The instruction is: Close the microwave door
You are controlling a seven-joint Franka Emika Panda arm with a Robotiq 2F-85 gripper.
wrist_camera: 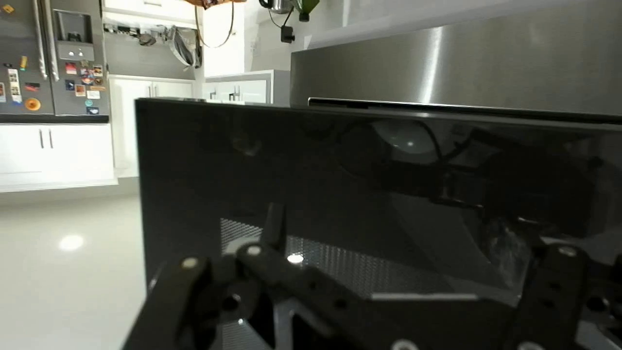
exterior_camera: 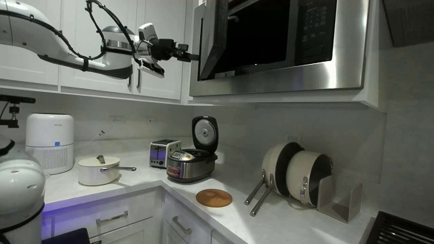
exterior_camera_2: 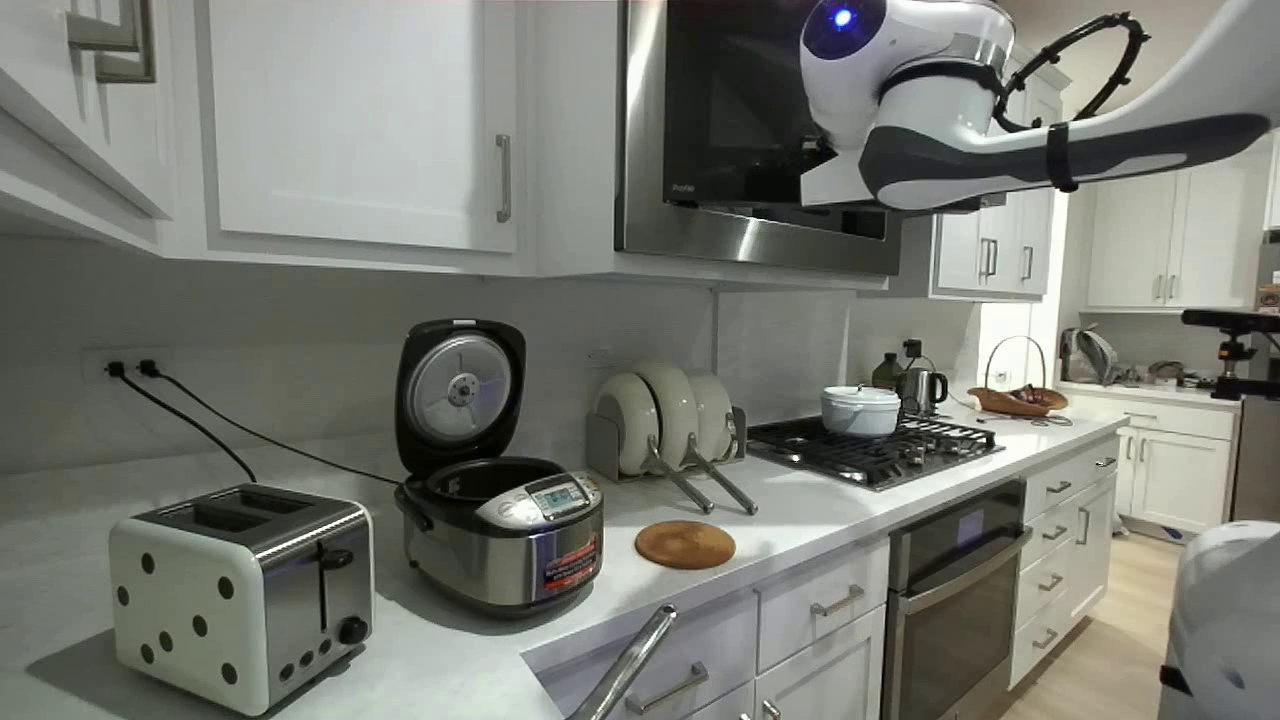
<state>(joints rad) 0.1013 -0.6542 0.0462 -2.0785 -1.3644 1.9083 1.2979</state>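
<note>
Black microwave door (wrist_camera: 311, 170) juts outward from the microwave (exterior_camera: 291, 79), long axis horizontal

Tool (exterior_camera: 190, 54) beside open microwave door (exterior_camera: 214, 39)

The arm (exterior_camera: 57, 48) is rounded and glossy white, with dark grey trim (exterior_camera_2: 905, 150) and a black strap (exterior_camera_2: 1060, 157); a looped black cable (exterior_camera: 118, 23) runs along it; a blue light (exterior_camera_2: 843, 17) shows in a dark round cap (exterior_camera_2: 845, 42); the hand (exterior_camera: 193, 53) is black with pale round screws (wrist_camera: 189, 263); beyond the front edge of the table (exterior_camera_2: 450, 670) is a rounded white section (exterior_camera_2: 1230, 620).
</note>
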